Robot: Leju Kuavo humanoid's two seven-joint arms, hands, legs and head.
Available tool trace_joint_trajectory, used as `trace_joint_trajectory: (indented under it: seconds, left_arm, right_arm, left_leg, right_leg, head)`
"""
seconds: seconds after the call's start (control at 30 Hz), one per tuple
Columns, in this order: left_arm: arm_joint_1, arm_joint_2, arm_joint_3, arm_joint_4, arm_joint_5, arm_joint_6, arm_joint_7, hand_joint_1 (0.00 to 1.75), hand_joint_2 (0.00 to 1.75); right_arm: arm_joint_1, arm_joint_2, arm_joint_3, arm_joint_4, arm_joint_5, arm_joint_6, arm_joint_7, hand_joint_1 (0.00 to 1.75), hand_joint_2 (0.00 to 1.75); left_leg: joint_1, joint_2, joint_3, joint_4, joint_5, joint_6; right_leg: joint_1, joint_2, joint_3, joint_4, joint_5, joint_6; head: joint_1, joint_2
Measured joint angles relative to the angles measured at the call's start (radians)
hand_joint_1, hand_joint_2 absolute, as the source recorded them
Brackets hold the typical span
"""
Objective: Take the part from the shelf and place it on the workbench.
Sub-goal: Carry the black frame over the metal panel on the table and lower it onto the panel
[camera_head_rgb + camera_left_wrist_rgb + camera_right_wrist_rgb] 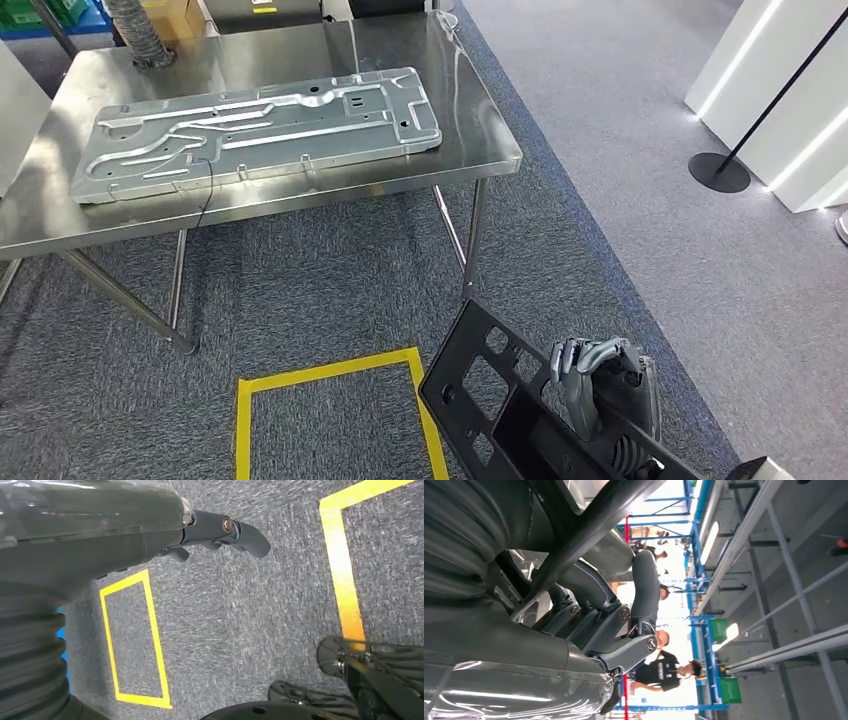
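A black perforated panel part hangs low at the bottom right of the head view, above the carpet. My right hand grips its upper edge with fingers curled over it. The right wrist view shows the same hand wrapped around a dark bar of the part. My left hand hangs over the carpet with fingers open and nothing in them. The steel workbench stands ahead at the upper left, carrying a large silver stamped metal plate.
A yellow tape square marks the carpet just in front of me. Bench legs reach the floor near the right corner. A black stanchion base and white panels stand at the right. Several people appear in the right wrist view.
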Motion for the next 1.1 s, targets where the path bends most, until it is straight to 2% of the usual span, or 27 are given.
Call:
trace_joint_trajectory:
  seconds: [0.03,0.07,0.1,0.13,0.17,0.2,0.23,0.27,0.3,0.33,0.37,0.4,0.47,0.5,0.53,0.57,0.63,0.67,0.7,0.73,0.8,0.83,0.87,0.93,1.0,1.03,1.1]
  left_arm:
    - [0.000,0.001,0.002,0.000,0.000,0.000,-0.001,0.00,1.75]
    - [-0.001,0.001,0.004,0.000,0.000,-0.001,-0.001,0.00,1.75]
    - [-0.002,0.001,0.006,0.000,0.000,-0.001,-0.001,0.00,1.75]
    - [-0.003,0.001,0.008,0.000,0.000,-0.002,-0.001,0.00,1.75]
    - [-0.003,0.001,0.010,0.000,0.000,-0.002,-0.001,0.00,1.75]
    - [-0.003,0.001,0.012,0.000,0.000,-0.001,0.000,0.00,1.75]
    - [-0.001,0.001,0.013,0.000,0.000,-0.001,0.001,0.00,1.75]
    - [0.002,0.001,0.014,0.000,0.000,0.000,0.002,0.00,1.75]
    - [0.006,0.001,0.014,0.000,0.000,0.000,0.003,0.00,1.75]
    - [0.010,0.001,0.014,0.000,0.000,0.001,0.004,0.00,1.75]
    - [0.013,0.001,0.014,0.000,0.000,0.001,0.004,0.00,1.75]
    - [0.016,0.001,0.014,0.000,0.000,0.001,0.004,0.00,1.75]
    - [0.017,0.000,0.014,0.000,-0.001,0.001,0.002,0.00,1.75]
    - [0.017,-0.001,0.014,0.000,-0.001,0.001,0.002,0.00,1.75]
    - [0.017,-0.002,0.015,0.000,-0.002,0.000,0.001,0.00,1.75]
    - [0.017,-0.003,0.015,0.000,-0.002,0.000,0.001,0.00,1.75]
    - [0.016,-0.002,0.015,0.000,-0.002,0.000,0.000,0.00,1.75]
    - [0.016,-0.002,0.015,0.000,-0.002,0.000,0.000,0.00,1.75]
    - [0.015,-0.002,0.015,0.000,-0.002,-0.001,0.000,0.00,1.75]
    - [0.014,-0.002,0.015,0.000,-0.002,-0.002,0.000,0.00,1.75]
    - [0.013,-0.002,0.015,0.000,-0.003,-0.003,0.000,0.00,1.75]
    - [0.012,-0.002,0.015,0.000,-0.004,-0.003,0.000,0.00,1.75]
    - [0.011,-0.002,0.015,0.000,-0.004,-0.003,0.000,0.00,1.75]
    - [0.010,-0.001,0.015,0.000,-0.006,-0.003,-0.001,0.00,1.75]
    - [0.010,0.001,0.015,0.000,-0.006,-0.003,-0.003,0.00,1.75]
    - [0.009,0.002,0.015,0.000,-0.007,-0.004,-0.004,0.00,1.75]
    - [0.006,0.003,0.015,0.000,-0.008,-0.005,-0.006,0.00,1.75]
  right_arm:
    - [-0.002,0.002,0.000,0.002,-0.003,0.001,0.001,1.75,1.75]
    - [-0.003,0.006,0.000,0.003,-0.006,0.003,0.002,1.75,1.75]
    - [-0.004,0.009,-0.001,0.004,-0.009,0.005,0.003,1.75,1.75]
    - [-0.004,0.012,-0.001,0.005,-0.012,0.010,0.005,1.75,1.75]
    - [-0.005,0.015,-0.001,0.007,-0.013,0.014,0.006,1.75,1.75]
    - [-0.006,0.018,-0.002,0.009,-0.013,0.017,0.008,1.75,1.75]
    - [-0.007,0.020,-0.002,0.010,-0.013,0.020,0.010,1.75,1.75]
    - [-0.009,0.023,-0.002,0.011,-0.013,0.021,0.011,1.75,1.75]
    - [-0.010,0.025,-0.002,0.012,-0.013,0.022,0.012,1.75,1.75]
    - [-0.012,0.027,-0.003,0.012,-0.013,0.022,0.012,1.75,1.75]
    - [-0.014,0.029,-0.003,0.012,-0.013,0.022,0.013,1.75,1.75]
    - [-0.015,0.031,-0.004,0.012,-0.013,0.022,0.013,1.75,1.75]
    - [-0.016,0.032,-0.005,0.012,-0.014,0.022,0.013,1.75,1.75]
    - [-0.015,0.032,-0.006,0.012,-0.014,0.022,0.013,1.75,1.75]
    - [-0.015,0.032,-0.007,0.012,-0.014,0.022,0.013,1.75,1.75]
    - [-0.015,0.033,-0.008,0.012,-0.014,0.022,0.013,1.75,1.75]
    - [-0.013,0.034,-0.010,0.012,-0.014,0.022,0.013,1.75,1.75]
    - [-0.012,0.034,-0.010,0.012,-0.014,0.022,0.014,1.75,1.75]
    - [-0.012,0.035,-0.011,0.012,-0.015,0.023,0.016,1.75,1.75]
    - [-0.012,0.037,-0.011,0.012,-0.015,0.023,0.018,1.75,1.75]
    - [-0.012,0.040,-0.012,0.012,-0.016,0.027,0.023,1.75,1.75]
    - [-0.012,0.041,-0.013,0.012,-0.016,0.030,0.026,1.75,1.75]
    - [-0.012,0.042,-0.014,0.012,-0.017,0.033,0.028,1.75,1.75]
    - [-0.009,0.044,-0.016,0.012,-0.018,0.036,0.030,1.75,1.75]
    - [-0.007,0.046,-0.019,0.012,-0.019,0.036,0.031,1.75,1.75]
    - [-0.007,0.048,-0.020,0.012,-0.020,0.037,0.031,1.75,1.75]
    - [-0.005,0.053,-0.022,0.012,-0.021,0.038,0.031,1.75,1.75]
  left_leg:
    - [0.001,0.000,-0.015,0.035,-0.031,-0.009]
    - [0.001,0.001,-0.032,0.092,-0.087,-0.013]
    - [0.002,0.000,-0.047,0.161,-0.141,-0.016]
    - [0.002,0.000,-0.057,0.227,-0.176,-0.018]
    - [0.002,0.000,-0.058,0.276,-0.183,-0.019]
    - [0.002,0.000,-0.045,0.295,-0.167,-0.018]
    - [0.002,0.000,-0.016,0.277,-0.139,-0.015]
    - [0.002,0.000,0.031,0.224,-0.117,-0.011]
    - [0.001,0.000,0.094,0.147,-0.112,-0.006]
    - [0.000,-0.001,0.153,0.067,-0.125,-0.001]
    - [-0.002,-0.003,0.194,0.005,-0.143,0.005]
    - [-0.004,-0.004,0.215,-0.031,-0.157,0.010]
    - [-0.004,-0.005,0.206,-0.046,-0.154,0.021]
    - [-0.002,-0.003,0.198,-0.048,-0.146,0.027]
    - [0.001,0.000,0.190,-0.050,-0.137,0.032]
    - [0.001,0.003,0.182,-0.050,-0.129,0.036]
    - [0.001,0.007,0.163,-0.048,-0.115,0.038]
    - [0.001,0.007,0.154,-0.047,-0.109,0.037]
    - [0.001,0.007,0.147,-0.046,-0.104,0.035]
    - [0.002,0.007,0.142,-0.043,-0.100,0.033]
    - [0.001,0.005,0.135,-0.036,-0.095,0.027]
    - [0.000,0.002,0.131,-0.033,-0.093,0.022]
    - [-0.001,-0.001,0.127,-0.030,-0.091,0.017]
    - [-0.001,-0.008,0.122,-0.029,-0.086,0.005]
    - [-0.001,-0.011,0.113,-0.019,-0.091,-0.005]
    - [-0.001,-0.011,0.100,0.006,-0.109,-0.010]
    - [0.001,-0.008,0.046,0.123,-0.176,-0.019]
  right_leg:
    - [0.000,-0.003,-0.009,-0.016,0.012,-0.012]
    - [-0.001,-0.006,-0.024,-0.017,0.027,-0.018]
    - [0.001,-0.007,-0.040,-0.016,0.039,-0.021]
    - [0.003,-0.007,-0.057,-0.014,0.053,-0.022]
    - [0.005,-0.008,-0.075,-0.011,0.065,-0.022]
    - [0.007,-0.007,-0.093,-0.007,0.076,-0.021]
    - [0.008,-0.006,-0.112,-0.001,0.086,-0.020]
    - [0.010,-0.005,-0.130,0.007,0.094,-0.019]
    - [0.012,-0.002,-0.146,0.016,0.100,-0.017]
    - [0.014,-0.001,-0.158,0.026,0.104,-0.014]
    - [0.016,0.000,-0.168,0.034,0.108,-0.009]
    - [0.017,0.001,-0.175,0.039,0.112,-0.004]
    - [0.015,0.002,-0.187,0.048,0.120,0.009]
    - [0.014,0.002,-0.196,0.063,0.109,0.015]
    - [0.011,0.003,-0.212,0.097,0.083,0.022]
    - [0.007,0.003,-0.233,0.150,0.045,0.029]
    - [-0.001,0.003,-0.281,0.282,-0.033,0.041]
    - [-0.005,0.003,-0.291,0.323,-0.051,0.046]
    - [-0.009,0.002,-0.282,0.328,-0.050,0.049]
    - [-0.012,0.002,-0.251,0.291,-0.031,0.050]
    - [-0.015,0.007,-0.153,0.142,0.019,0.048]
    - [-0.014,0.011,-0.117,0.079,0.034,0.043]
    - [-0.012,0.013,-0.098,0.041,0.041,0.037]
    - [-0.008,0.011,-0.097,0.028,0.044,0.024]
    - [-0.012,-0.002,-0.098,0.021,0.052,0.010]
    - [-0.015,-0.009,-0.098,0.017,0.057,0.003]
    - [-0.014,-0.023,-0.101,0.014,0.062,-0.006]
  head:
    - [0.000,0.000]
    - [0.000,0.000]
    - [0.000,0.000]
    - [0.000,0.000]
    - [0.000,0.000]
    - [0.000,0.000]
    - [0.000,0.000]
    - [0.000,0.000]
    - [0.000,0.000]
    - [0.000,0.000]
    - [0.000,0.000]
    - [0.000,0.000]
    - [0.000,0.000]
    - [0.000,0.000]
    - [0.000,0.000]
    - [0.000,0.000]
    - [0.000,0.000]
    - [0.000,0.000]
    - [0.000,0.000]
    - [0.000,0.000]
    - [0.000,0.000]
    - [0.000,0.000]
    - [0.000,0.000]
    - [0.000,0.000]
    - [0.000,0.000]
    - [0.000,0.000]
    - [0.000,0.000]
